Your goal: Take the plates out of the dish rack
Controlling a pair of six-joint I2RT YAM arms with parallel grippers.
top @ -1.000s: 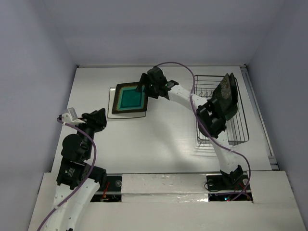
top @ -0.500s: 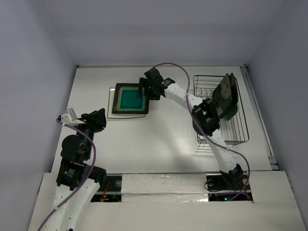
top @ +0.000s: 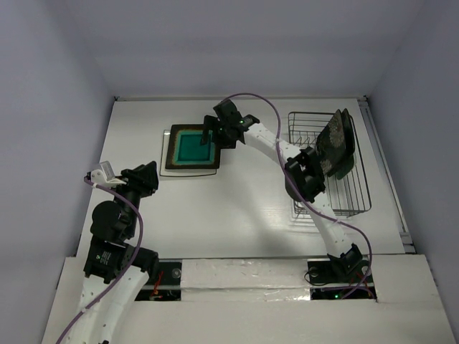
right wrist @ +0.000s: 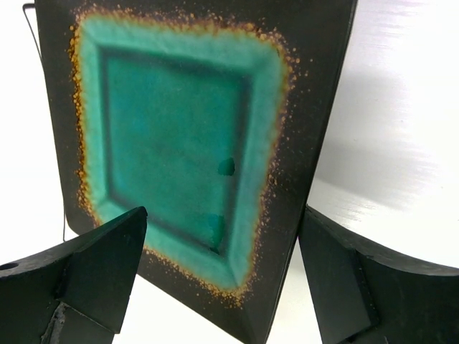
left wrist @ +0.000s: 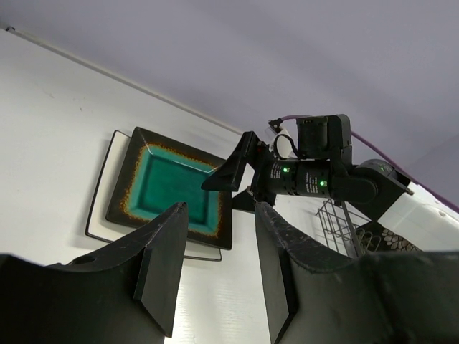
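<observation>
The dark-rimmed plate with the teal centre (top: 192,148) (right wrist: 179,143) (left wrist: 172,188) lies flat on the white square plate (top: 191,173) (left wrist: 97,215) at the back left of the table. My right gripper (top: 213,133) (right wrist: 222,233) hangs open over its right edge, with a finger on each side of a corner and not gripping it. The black flowered plate (top: 336,138) stands on edge in the wire dish rack (top: 356,195) (left wrist: 336,218) on the right. My left gripper (top: 148,179) (left wrist: 219,209) is open and empty, low at the near left and facing the stacked plates.
The right arm's elbow (top: 305,179) overlaps the rack's left side in the top view, with its purple cable (top: 267,107) looping above. The table's back wall edge (top: 237,98) runs just behind the plates and the rack.
The right gripper's jaws have spread slightly wider over the teal plate, and its arm has drawn a little to the left. The plate has slid slightly to the left, and the left arm has stayed still.
</observation>
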